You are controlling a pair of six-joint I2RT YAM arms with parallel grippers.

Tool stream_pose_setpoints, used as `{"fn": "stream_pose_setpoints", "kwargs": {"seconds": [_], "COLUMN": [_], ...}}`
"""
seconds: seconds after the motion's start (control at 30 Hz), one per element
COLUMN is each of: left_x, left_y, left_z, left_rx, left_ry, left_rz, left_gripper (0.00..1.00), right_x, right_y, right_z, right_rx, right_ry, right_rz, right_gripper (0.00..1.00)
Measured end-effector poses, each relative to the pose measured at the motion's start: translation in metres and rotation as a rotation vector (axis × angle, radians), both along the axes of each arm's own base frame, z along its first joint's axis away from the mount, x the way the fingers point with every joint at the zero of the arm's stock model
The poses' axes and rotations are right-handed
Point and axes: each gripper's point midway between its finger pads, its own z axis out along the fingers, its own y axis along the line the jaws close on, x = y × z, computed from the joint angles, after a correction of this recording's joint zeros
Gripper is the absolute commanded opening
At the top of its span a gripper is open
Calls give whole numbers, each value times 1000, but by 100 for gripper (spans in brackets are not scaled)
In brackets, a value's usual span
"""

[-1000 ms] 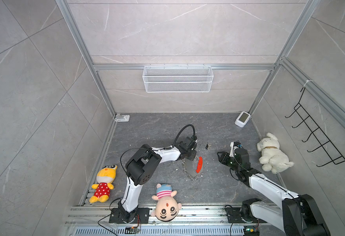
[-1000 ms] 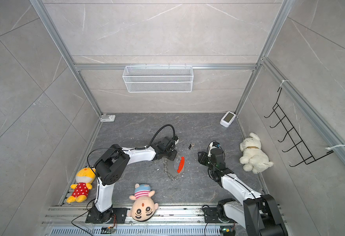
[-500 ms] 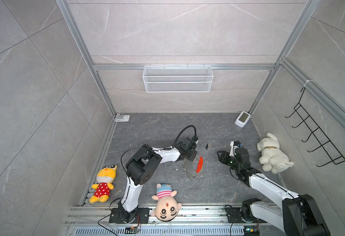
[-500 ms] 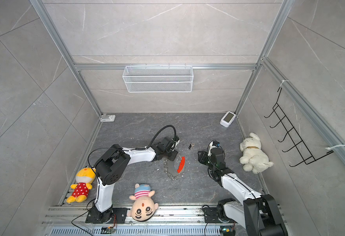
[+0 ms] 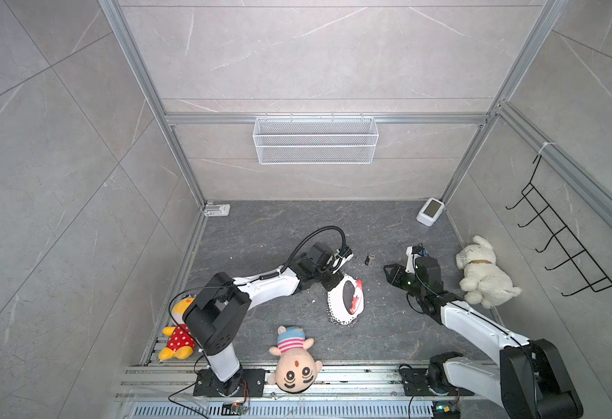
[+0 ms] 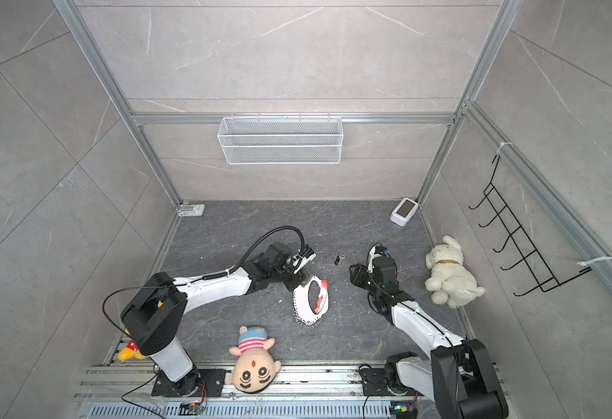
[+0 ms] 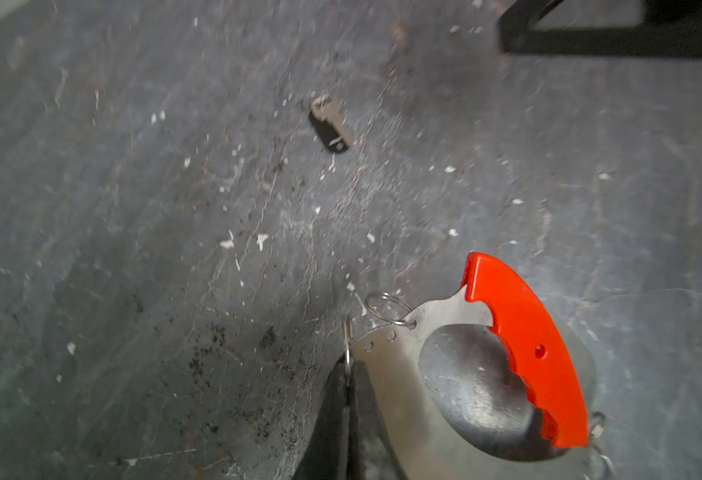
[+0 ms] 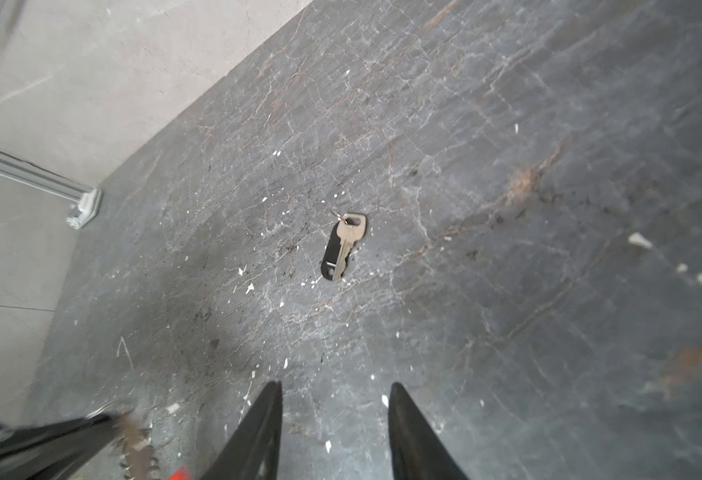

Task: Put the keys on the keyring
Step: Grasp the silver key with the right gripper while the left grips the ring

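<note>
A: Item, keys?
B: Flat on the surface, loose, at 1 o'clock from the keyring in a top view. Not threaded.
A: Left jaws?
B: Pressed together, pinching one small ring on the keyring's edge.
A: Right jaws?
B: Spread, empty, near the keys, which lie at 10 o'clock from them.
A: Progress?
B: Early, I judge: keyring secured; keys yet to be picked up and threaded.

White-shelled arms, black joint housings, a looping black cable, seemingly a small green wrist light.
</note>
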Motion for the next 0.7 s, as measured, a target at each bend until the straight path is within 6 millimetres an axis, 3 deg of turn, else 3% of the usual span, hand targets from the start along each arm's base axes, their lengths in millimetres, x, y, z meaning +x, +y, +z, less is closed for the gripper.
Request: {"fn": "stream_pose_setpoints", "kwargs": {"seconds": [0.2, 0.37, 0.53, 0.7], "left_x": [-9, -13, -13, -5], "left_y": [6, 5, 7, 21], "left_z": [56, 63, 55, 34], "left_rx": [-172, -227, -242, -245], "left_ry": [-53, -30, 2, -31], "left_rz": [-98, -113, -71, 27], "left_gripper": [0, 0, 0, 0], "right_x": [18, 12, 15, 33], "right_y": [12, 20, 21, 23], "right_z": [39, 47, 34, -2], "right_rx": [19, 19, -17, -55], "right_ry": [-2, 41, 127, 250], "right_rz": [44, 111, 132, 135], "right_gripper": [54, 51, 43, 41]}}
